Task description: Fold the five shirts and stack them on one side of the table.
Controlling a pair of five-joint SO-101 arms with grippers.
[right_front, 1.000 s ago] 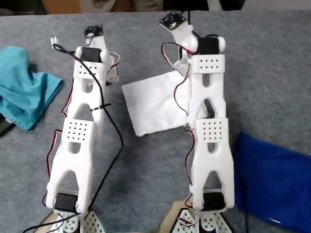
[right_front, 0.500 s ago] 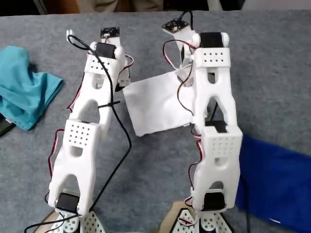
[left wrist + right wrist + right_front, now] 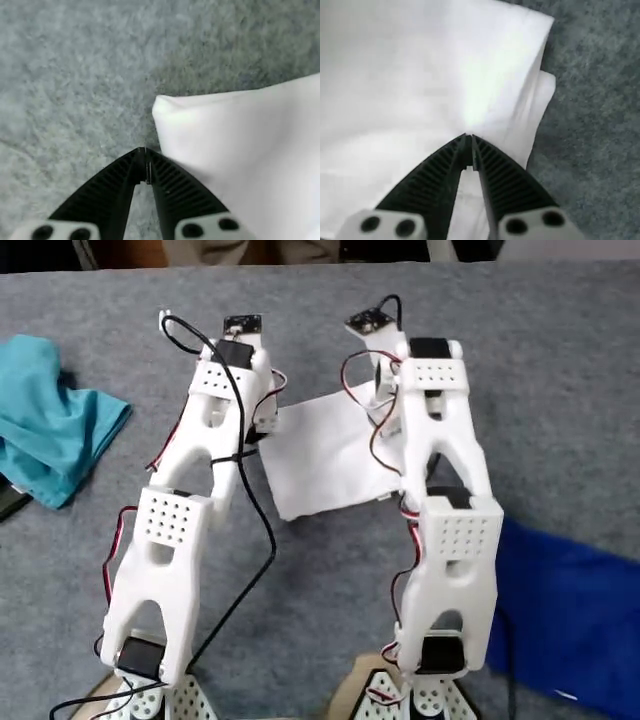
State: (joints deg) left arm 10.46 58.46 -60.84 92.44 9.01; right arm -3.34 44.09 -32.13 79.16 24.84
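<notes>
A folded white shirt [image 3: 320,455] lies flat mid-table between the two arms. My left gripper [image 3: 262,418] hangs at the shirt's far left corner. In the left wrist view it [image 3: 146,156] is shut over the grey cloth, just beside the white shirt's corner [image 3: 165,107], holding nothing. My right gripper [image 3: 383,400] is over the shirt's far right part. In the right wrist view it [image 3: 469,138] is shut with its tips just over the white fabric [image 3: 420,75]. A crumpled teal shirt [image 3: 50,420] lies at the left edge, and a blue shirt [image 3: 570,610] at the near right.
The table [image 3: 560,370] is covered in grey felt. A dark object [image 3: 8,502] pokes out under the teal shirt at the left edge. Open grey surface stretches along the far right and between the arm bases.
The left arm has swung right, bringing its gripper to the white shirt's far left corner. The right arm has drawn back slightly toward its base. The shirts have stayed in place.
</notes>
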